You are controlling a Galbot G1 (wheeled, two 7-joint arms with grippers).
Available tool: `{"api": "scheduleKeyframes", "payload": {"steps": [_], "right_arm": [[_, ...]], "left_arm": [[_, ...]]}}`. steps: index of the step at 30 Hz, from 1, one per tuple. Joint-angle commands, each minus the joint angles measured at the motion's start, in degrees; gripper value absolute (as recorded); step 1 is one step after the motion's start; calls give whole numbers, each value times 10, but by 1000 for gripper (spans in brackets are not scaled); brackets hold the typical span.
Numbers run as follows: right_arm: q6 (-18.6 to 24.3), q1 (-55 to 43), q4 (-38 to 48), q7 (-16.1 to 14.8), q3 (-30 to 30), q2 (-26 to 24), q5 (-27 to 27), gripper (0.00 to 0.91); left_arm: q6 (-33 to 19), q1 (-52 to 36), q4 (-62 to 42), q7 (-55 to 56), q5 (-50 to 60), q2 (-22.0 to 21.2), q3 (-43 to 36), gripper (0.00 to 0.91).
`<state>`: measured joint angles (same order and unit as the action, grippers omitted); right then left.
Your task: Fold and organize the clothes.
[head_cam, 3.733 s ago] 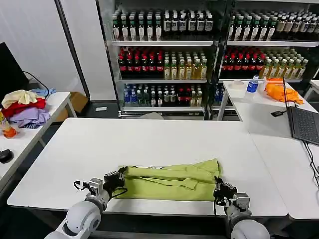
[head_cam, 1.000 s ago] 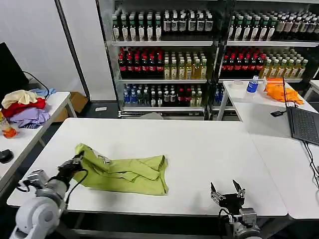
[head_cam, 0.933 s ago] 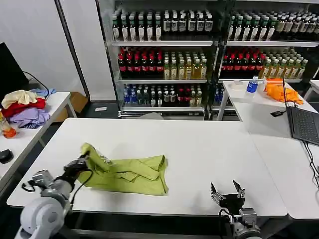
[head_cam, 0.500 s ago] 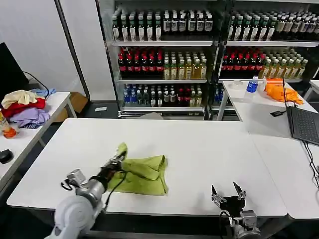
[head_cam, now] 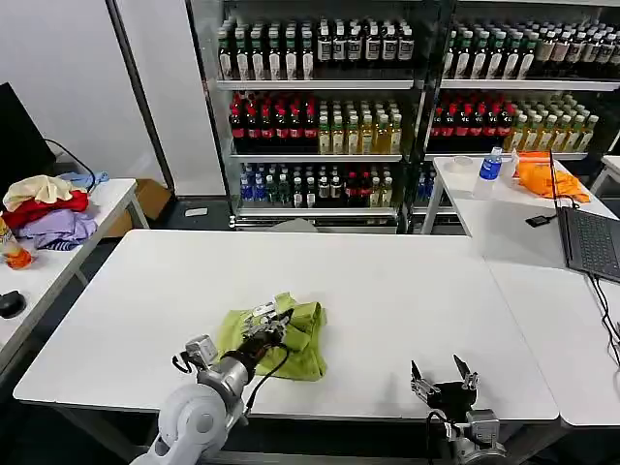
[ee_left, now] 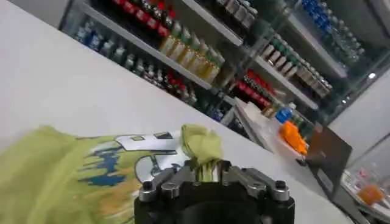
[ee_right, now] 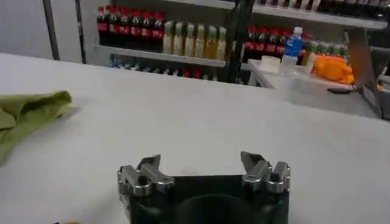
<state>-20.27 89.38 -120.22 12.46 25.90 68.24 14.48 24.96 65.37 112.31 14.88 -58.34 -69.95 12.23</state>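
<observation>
The left gripper (head_cam: pixel 274 319) carries a pinched edge across the T-shirt (head_cam: pixel 300 334), folding it; next, release flat; the right gripper (head_cam: pixel 442 372), to the right of the T-shirt on the desk (head_cam: pixel 387 281), has fingers spread, empty.

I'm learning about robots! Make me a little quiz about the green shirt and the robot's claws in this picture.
1. True or false: the right claw is holding the lime T-shirt.
2. Which claw is shut on a fold of the shirt? A) the left claw B) the right claw C) both
3. Fill in: the shirt lies bunched on the white ____.

Key:
1. False. It sits open near the front edge of the table, apart from the shirt.
2. A. In the left wrist view a bit of lime cloth is pinched in it, beside the printed graphic.
3. table
</observation>
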Motion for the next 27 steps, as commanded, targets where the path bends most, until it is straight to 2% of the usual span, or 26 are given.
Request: {"api": "scheduleKeyframes", "payload": {"steps": [1,8,10,16,21,27], "right_arm": [[-1,0,-2,0,-2,1,-2,907],[-1,4,-5,0,1,4,-1,907],[0,6,-8,-1,1,4,-1,907],[0,5,-12,-1,2,4,-1,907],[-1,6,-14,-1,3,6,-1,907],[-1,8,-18,-1,3,6,-2,907]], "left_arm": [[-1,-6,3,-13,37,-16,-28,907],[6,30,36,-6,50,-15,63,907],[-2,49,26,-8,92,-1,97,907],[-3,65,-34,-8,122,53,170,907],[5,57,-89,-12,136,67,188,907],[31,68,-83,-34,124,44,168,907]]}}
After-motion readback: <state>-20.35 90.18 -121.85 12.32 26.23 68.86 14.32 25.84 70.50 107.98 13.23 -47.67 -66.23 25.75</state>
